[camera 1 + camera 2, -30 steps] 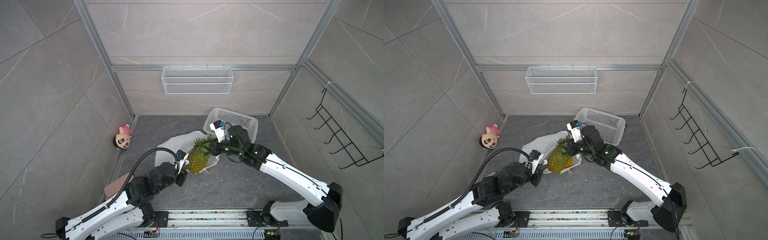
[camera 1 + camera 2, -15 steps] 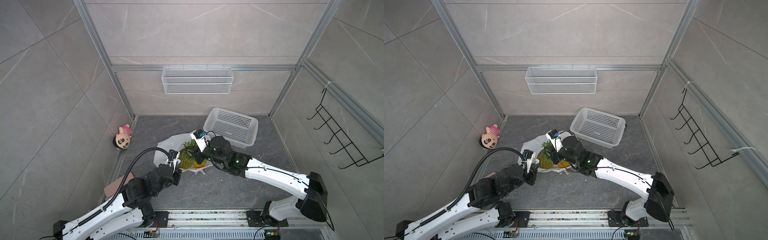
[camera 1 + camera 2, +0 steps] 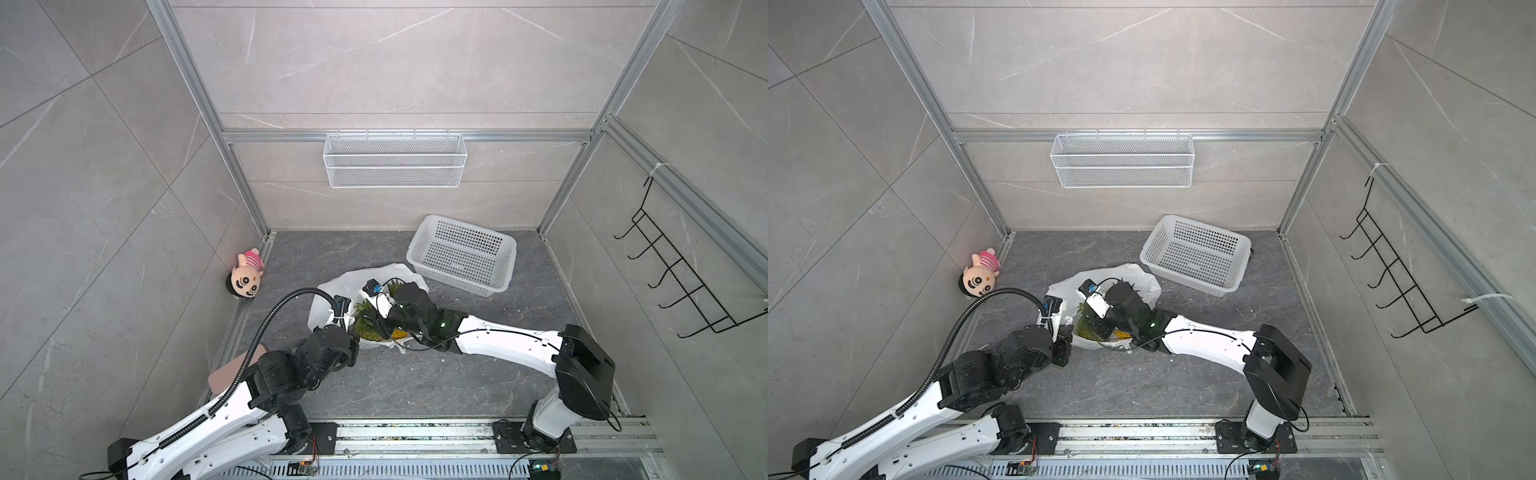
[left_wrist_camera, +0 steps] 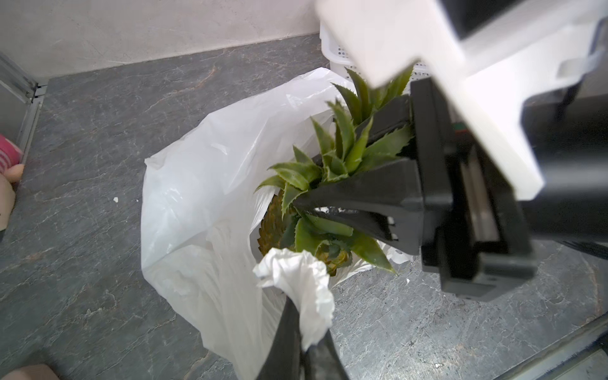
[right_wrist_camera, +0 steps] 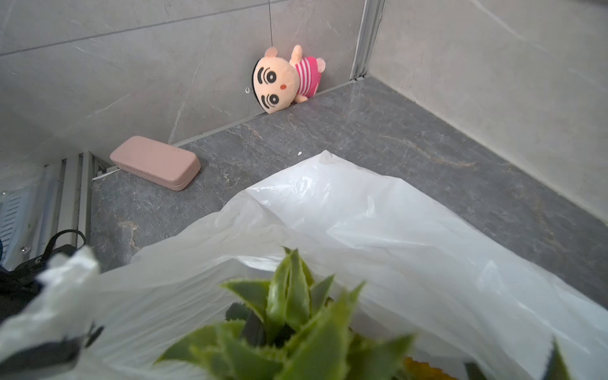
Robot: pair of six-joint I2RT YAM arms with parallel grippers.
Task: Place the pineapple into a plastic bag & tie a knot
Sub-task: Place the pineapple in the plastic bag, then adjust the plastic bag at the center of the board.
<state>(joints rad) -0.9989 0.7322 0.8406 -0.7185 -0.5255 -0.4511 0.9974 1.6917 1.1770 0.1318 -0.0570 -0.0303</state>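
The pineapple lies in the mouth of the white plastic bag on the dark floor, with its yellow-brown body inside and its green crown sticking out. My left gripper is shut on a bunched strip of the bag's rim and holds it up beside the fruit. My right gripper reaches in from the right. Its jaws stand apart on either side of the crown leaves. In the right wrist view the crown fills the foreground against the bag. No knot shows.
A white perforated basket stands behind the bag to the right. A plush toy leans in the left corner. A pink case lies by the left wall. A wire shelf hangs on the back wall and a black hook rack on the right wall.
My right arm has carried the pineapple leftward and down into the bag's mouth. My left gripper, still on the bag, has shifted slightly left.
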